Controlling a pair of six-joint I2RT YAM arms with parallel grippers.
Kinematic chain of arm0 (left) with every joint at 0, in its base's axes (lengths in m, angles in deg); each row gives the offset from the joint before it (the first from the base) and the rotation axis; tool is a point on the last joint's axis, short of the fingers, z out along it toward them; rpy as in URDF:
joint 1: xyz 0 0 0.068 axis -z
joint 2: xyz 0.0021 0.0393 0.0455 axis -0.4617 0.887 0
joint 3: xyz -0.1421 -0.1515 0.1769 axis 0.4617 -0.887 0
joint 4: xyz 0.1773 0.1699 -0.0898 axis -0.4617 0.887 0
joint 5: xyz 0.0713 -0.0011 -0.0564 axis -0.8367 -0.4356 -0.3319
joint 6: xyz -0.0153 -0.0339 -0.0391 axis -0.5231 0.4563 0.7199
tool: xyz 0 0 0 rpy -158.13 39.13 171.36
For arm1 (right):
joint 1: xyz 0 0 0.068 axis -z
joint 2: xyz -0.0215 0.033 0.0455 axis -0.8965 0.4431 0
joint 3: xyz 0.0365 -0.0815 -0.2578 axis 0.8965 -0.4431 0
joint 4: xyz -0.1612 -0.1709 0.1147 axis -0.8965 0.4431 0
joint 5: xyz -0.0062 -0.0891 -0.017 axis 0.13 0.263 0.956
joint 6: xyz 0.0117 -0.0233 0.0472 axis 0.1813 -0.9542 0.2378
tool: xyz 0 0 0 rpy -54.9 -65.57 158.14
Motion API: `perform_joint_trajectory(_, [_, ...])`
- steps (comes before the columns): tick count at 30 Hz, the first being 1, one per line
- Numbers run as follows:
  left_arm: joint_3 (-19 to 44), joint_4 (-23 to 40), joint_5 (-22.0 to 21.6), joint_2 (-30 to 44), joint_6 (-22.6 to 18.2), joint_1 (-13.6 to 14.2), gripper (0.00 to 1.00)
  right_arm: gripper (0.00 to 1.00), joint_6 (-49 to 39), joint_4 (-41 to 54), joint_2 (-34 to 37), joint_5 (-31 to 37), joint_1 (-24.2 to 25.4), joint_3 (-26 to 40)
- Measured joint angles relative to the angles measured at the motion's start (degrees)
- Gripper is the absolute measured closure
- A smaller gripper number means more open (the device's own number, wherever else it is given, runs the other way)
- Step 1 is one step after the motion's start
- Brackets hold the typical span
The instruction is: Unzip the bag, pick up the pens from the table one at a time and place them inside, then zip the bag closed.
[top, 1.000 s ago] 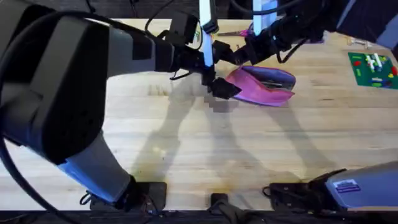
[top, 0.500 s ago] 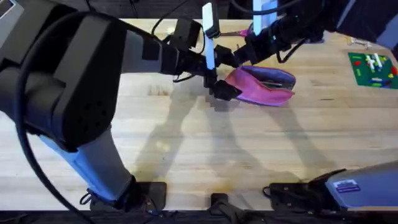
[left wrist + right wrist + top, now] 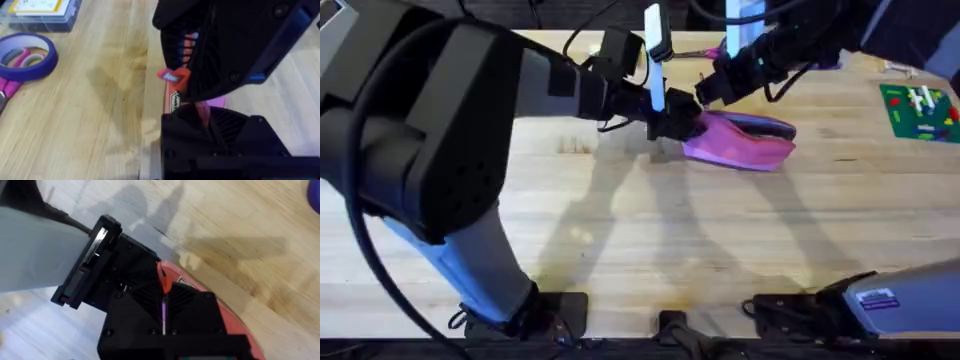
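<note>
Pink bag (image 3: 745, 142) upright on light wooden worktop (image 3: 720, 250), far middle, between both arms. Left tool (image 3: 682, 123) at bag's left end, apparently clamped on fabric there. Right tool (image 3: 712, 90) just above same end, near zipper; grip state cannot tell. Mouth still open, dark inside showing along top edge; pens not discernible on worktop, likely already inside. Judged late stage: zipping closed under way, not finished. Scissors (image 3: 12, 75) and purple tape roll (image 3: 25, 56) lying apart, untouched.
</note>
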Motion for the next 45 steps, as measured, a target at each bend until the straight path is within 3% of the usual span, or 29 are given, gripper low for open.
perform_joint_trajectory(15, [0.00, 0.09, -0.21, 0.00, 0.16, 0.00, 0.958, 0.969, -1.40, 2.45, 0.00, 5.45, 0.33, 0.00])
perform_joint_trajectory(29, [0.00, -0.24, -0.45, 0.00, 0.18, 0.44, 0.957, 0.968, -1.53, 7.17, 0.00, 4.04, 15.83, 0.00])
perform_joint_trajectory(45, [0.00, -0.04, -0.48, 0.07, 0.18, 1.07, 0.957, 0.968, -1.53, 8.09, 0.00, 4.23, 29.15, 0.00])
